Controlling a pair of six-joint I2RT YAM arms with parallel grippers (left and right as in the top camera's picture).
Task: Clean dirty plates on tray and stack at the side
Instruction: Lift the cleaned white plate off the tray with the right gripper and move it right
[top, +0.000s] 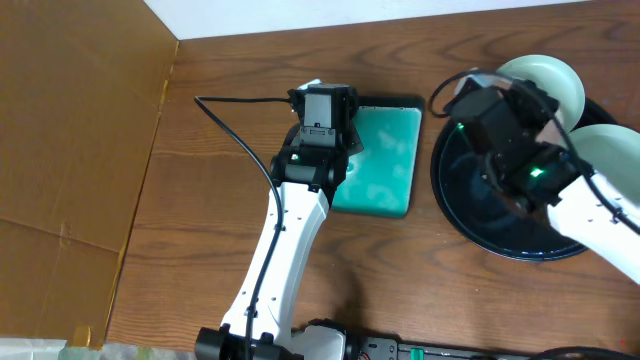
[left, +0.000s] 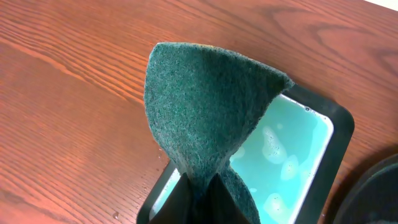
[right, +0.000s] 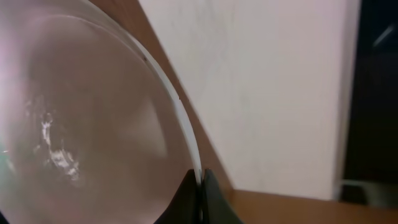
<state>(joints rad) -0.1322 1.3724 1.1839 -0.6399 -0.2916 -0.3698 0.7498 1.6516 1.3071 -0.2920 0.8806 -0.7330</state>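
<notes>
My right gripper (top: 522, 97) (right: 200, 182) is shut on the rim of a white plate (top: 550, 78) (right: 81, 124) and holds it tilted on edge above the back of the black round tray (top: 470, 205). A second white plate (top: 612, 150) lies at the tray's right side, partly hidden by the right arm. A third plate shows at the tray's back right. My left gripper (top: 325, 100) (left: 200, 186) is shut on a dark green scouring pad (left: 199, 112), held over the back left corner of the teal rectangular tray.
The teal rectangular tray (top: 385, 170) (left: 292, 155) holds pale liquid and lies between the two arms, left of the black tray. A brown cardboard sheet (top: 70, 150) covers the left. A white wall (right: 267, 81) stands behind the table.
</notes>
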